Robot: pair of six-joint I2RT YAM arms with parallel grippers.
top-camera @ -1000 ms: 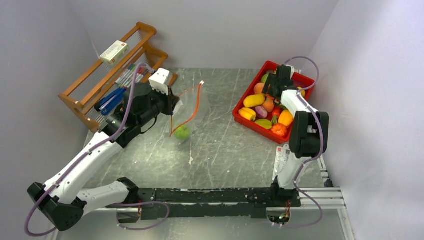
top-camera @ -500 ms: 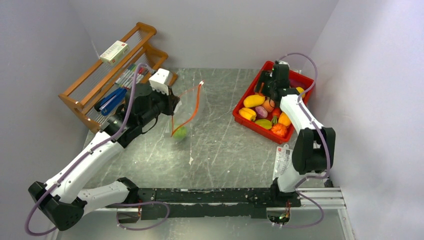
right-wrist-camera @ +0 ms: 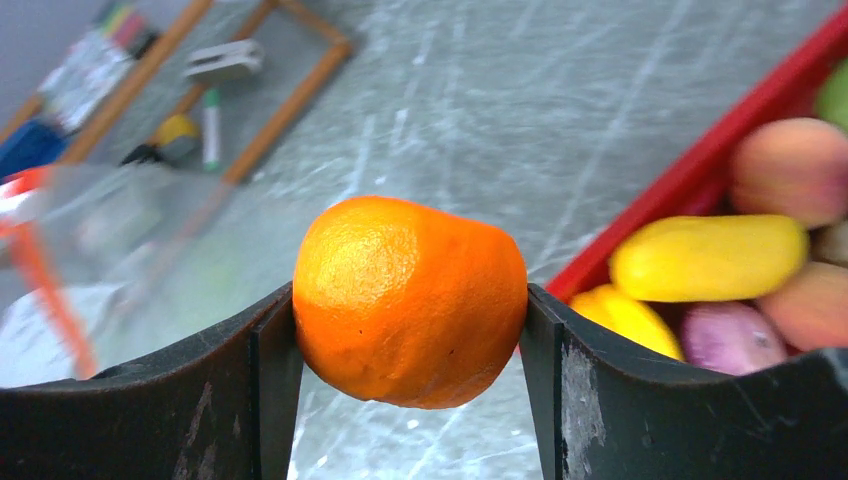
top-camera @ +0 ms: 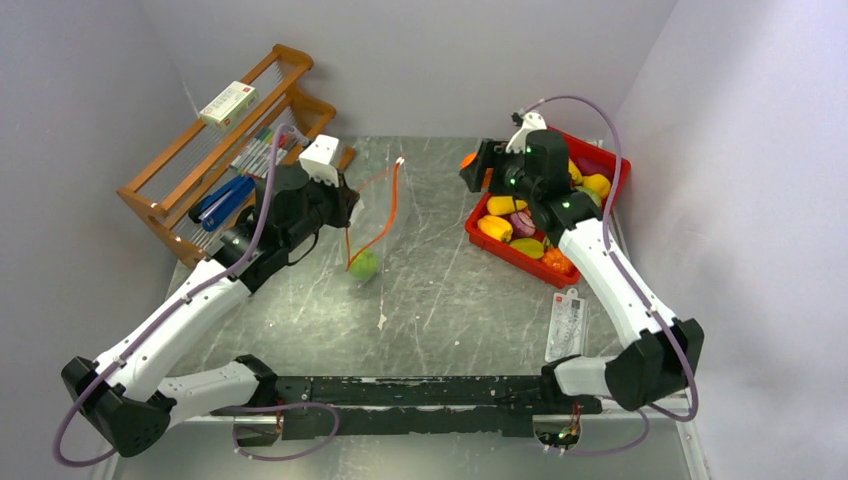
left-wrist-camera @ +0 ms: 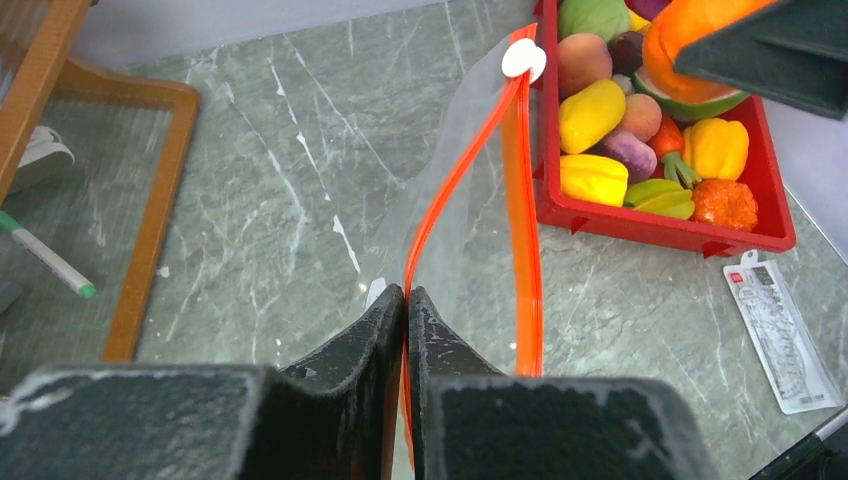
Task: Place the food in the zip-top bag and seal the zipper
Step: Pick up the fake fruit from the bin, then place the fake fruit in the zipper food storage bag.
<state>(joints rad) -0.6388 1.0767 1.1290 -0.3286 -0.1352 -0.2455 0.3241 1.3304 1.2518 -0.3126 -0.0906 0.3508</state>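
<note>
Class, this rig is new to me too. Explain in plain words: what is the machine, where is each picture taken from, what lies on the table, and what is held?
Two robot arms stand at a table edge. One picture looks down from above; the other two come from cameras on the wrists. The left fingers are shut on the zipper of a clear zip-top bag; a green toy fruit lies inside. The right fingers grip an orange toy fruit near a red tray of toy food. A wooden rack stands left.
</note>
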